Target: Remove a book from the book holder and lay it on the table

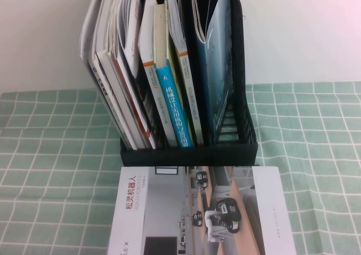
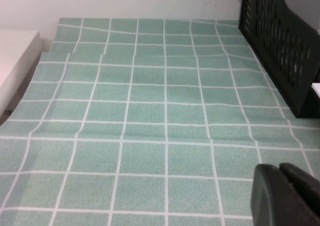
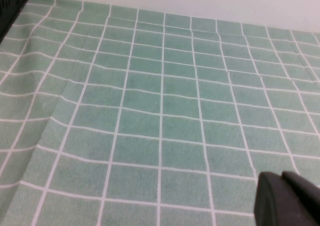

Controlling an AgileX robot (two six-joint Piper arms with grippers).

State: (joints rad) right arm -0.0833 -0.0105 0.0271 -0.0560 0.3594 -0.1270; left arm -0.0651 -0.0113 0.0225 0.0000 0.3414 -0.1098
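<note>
The book (image 1: 217, 69) stands in the book holder (image 1: 245, 125); left tool (image 2: 290, 196) and right tool (image 3: 287, 198) clenched.

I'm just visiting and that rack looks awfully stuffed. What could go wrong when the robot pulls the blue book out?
1. The book is wedged between other books and may snag coming out.
2. The white book lies right in front, leaving little bare table there.
3. Left gripper and right gripper both hover low over the cloth, shut, away from the holder; a long reach could nudge the packed books.

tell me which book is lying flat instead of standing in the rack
The white-grey book with robot photos, flat on the table before the book holder; the others stand upright.
</note>
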